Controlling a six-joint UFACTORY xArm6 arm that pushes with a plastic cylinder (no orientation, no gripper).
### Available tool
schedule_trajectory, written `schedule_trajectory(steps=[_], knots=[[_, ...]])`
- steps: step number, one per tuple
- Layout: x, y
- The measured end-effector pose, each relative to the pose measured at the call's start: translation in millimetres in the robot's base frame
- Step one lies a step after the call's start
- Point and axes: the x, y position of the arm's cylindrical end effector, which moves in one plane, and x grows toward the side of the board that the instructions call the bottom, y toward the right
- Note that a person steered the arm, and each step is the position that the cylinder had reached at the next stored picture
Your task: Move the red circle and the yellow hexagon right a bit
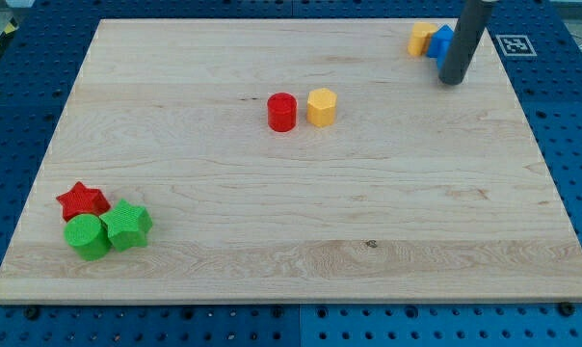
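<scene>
The red circle [282, 112] stands near the middle of the wooden board [291, 222], a little toward the view's top. The yellow hexagon [322, 107] stands right beside it on the view's right, close to touching. My tip [451, 79] is at the view's top right, far to the right of both blocks, just below a blue block [441, 40] and a yellow block [422, 38].
A red star [82, 200], a green circle [87, 236] and a green star [128, 225] cluster at the view's bottom left. The board lies on a blue pegboard table [570, 116]. A marker tag [515, 44] sits at the top right.
</scene>
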Motion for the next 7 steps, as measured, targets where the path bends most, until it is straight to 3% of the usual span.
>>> schedule_trajectory(steps=[2,3,5,7], knots=[[-34.9,7.7],[-22.0,27.0],[35.7,-8.2],[147.5,-73.8]])
